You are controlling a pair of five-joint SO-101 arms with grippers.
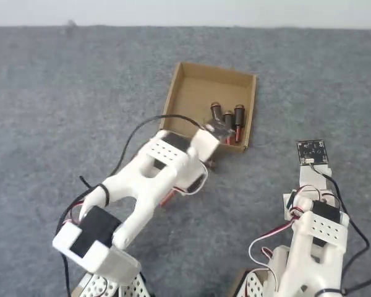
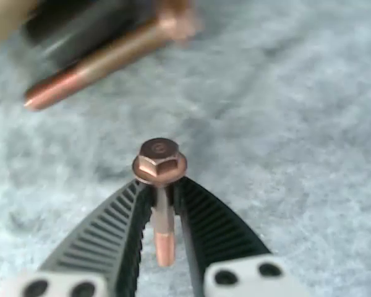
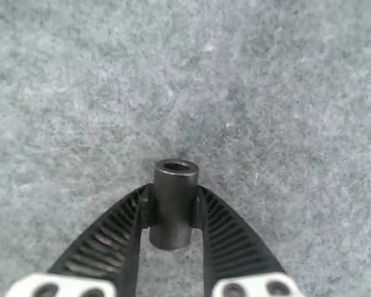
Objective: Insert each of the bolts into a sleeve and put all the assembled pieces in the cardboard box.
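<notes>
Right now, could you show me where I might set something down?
Bare: the far left half of the cardboard box, the carpet left of it and between the arms. Crowded: its near right corner, with three assembled pieces and the left gripper.

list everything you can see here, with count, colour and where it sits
box: 1, brown cardboard, open, on the mat ahead of the arms
assembled pieces: 3, dark sleeves with copper bolt heads, in the box's near corner
further pieces: 2, copper bolt beside a dark sleeve, blurred, apparently lying on the mat beyond the left gripper
bolt: 1, copper, hex head, clamped by its shank in the left gripper
sleeve: 1, black, clamped in the right gripper, open end showing
mat: 1, grey, covering the table
left gripper: 1, black ribbed fingers, shut on the bolt
right gripper: 1, black ribbed fingers, shut on the sleeve
arms: 2, white, side by side at the near edge
</notes>
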